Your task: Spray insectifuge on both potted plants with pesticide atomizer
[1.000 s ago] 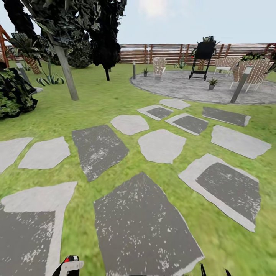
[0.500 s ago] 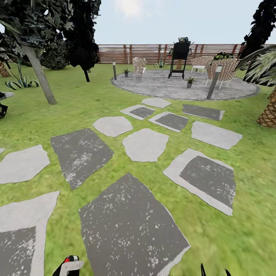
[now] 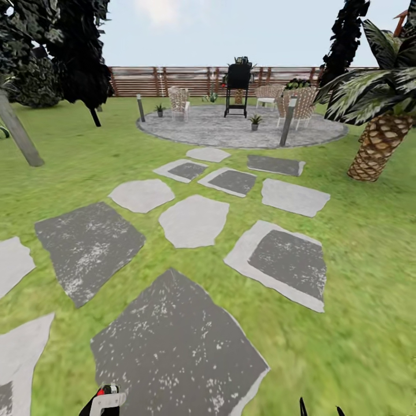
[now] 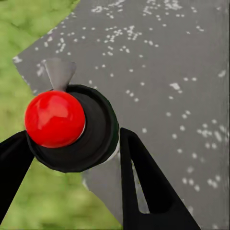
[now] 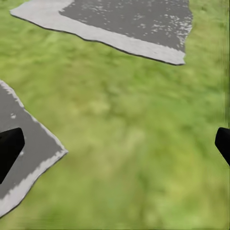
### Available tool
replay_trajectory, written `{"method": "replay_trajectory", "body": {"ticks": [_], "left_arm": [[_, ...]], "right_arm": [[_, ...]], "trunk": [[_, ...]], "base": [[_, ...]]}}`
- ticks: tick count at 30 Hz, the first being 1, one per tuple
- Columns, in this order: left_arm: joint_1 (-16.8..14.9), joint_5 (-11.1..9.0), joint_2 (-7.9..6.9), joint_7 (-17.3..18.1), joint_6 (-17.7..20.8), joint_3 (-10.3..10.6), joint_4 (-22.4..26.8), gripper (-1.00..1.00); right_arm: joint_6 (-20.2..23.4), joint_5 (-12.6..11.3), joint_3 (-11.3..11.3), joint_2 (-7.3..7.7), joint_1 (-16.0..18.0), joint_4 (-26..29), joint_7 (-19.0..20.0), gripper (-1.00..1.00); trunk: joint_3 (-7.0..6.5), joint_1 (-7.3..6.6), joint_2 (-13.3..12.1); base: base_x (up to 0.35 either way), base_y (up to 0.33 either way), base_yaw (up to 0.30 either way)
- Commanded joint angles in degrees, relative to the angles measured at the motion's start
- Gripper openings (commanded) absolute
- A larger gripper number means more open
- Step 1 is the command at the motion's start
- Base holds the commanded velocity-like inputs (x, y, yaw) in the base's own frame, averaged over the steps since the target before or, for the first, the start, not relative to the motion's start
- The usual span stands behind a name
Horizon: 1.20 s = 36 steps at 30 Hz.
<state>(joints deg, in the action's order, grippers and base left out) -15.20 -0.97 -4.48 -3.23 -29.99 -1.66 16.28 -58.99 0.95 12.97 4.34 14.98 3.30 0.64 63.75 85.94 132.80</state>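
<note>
Transit step, by my read: atomizer (image 4: 72, 127) already picked up, robot on the stepping stones (image 3: 193, 219) facing the patio (image 3: 231, 130), spraying not started. Left gripper (image 4: 72, 143) has its fingers (image 4: 148, 187) clamped either side of the bottle; the left wrist view looks straight down on its red-capped top with a dark stone under it. Head view catches just the grey trigger head and a red spot at the bottom edge (image 3: 106, 400). Right gripper (image 5: 115, 143) is empty, fingers spread wide over grass; head view shows only its two tips (image 3: 319, 408). The plants appear in the head view alone: one pot (image 3: 255, 122) on the patio near the black grill (image 3: 238, 86), another (image 3: 160, 109) at the patio's left edge by a chair (image 3: 178, 101), both well apart from the robot. Next move calls for driving up the stones onto the patio, stopping near one pot, then aiming the nozzle at the leaves. Palm (image 3: 375, 115) on the right sits close to the path.
</note>
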Motion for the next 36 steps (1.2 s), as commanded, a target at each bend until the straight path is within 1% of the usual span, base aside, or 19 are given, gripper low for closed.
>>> {"method": "replay_trajectory", "body": {"ticks": [1, 7, 14, 26, 32, 36], "left_arm": [[-0.01, -0.09, 0.00, -0.02, -0.17, -0.05, -0.01, -1.00], [-0.01, -0.09, 0.00, -0.02, -0.16, -0.05, -0.02, -1.00], [-0.01, -0.17, 0.00, -0.02, -0.16, -0.07, 0.04, -1.00], [-0.01, -0.17, 0.00, -0.02, -0.16, -0.10, 0.02, -1.00], [-0.01, -0.17, 0.00, -0.02, -0.16, -0.08, 0.03, -1.00], [-0.01, -0.17, 0.00, -0.04, -0.16, -0.09, 0.03, -1.00]], "right_arm": [[-0.16, 0.10, 0.21, -0.05, 0.05, -0.07, 0.07, 1.00], [-0.16, 0.17, 0.15, -0.12, 0.05, -0.12, 0.12, 1.00], [-0.16, 0.25, 0.14, -0.12, 0.05, -0.13, 0.15, 1.00], [-0.24, 0.29, 0.13, -0.22, 0.05, -0.15, 0.15, 1.00], [-0.24, 0.36, 0.13, -0.92, 0.05, -0.15, 0.15, 1.00], [-0.18, 0.36, 0.13, -0.99, 0.05, -0.19, 0.15, 1.00]], "trunk": [[0.04, 0.02, 0.01], [-0.14, 0.02, 0.01], [-0.70, 0.02, 0.01], [-1.76, 0.02, 0.01], [-2.30, 0.02, 0.01], [-2.66, 0.02, 0.01]], "base": [[0.310, 0.000, -0.300], [0.331, 0.000, -0.255], [0.339, 0.000, -0.107], [0.339, 0.000, -0.013], [0.339, 0.000, 0.000], [0.339, 0.000, 0.000]]}}
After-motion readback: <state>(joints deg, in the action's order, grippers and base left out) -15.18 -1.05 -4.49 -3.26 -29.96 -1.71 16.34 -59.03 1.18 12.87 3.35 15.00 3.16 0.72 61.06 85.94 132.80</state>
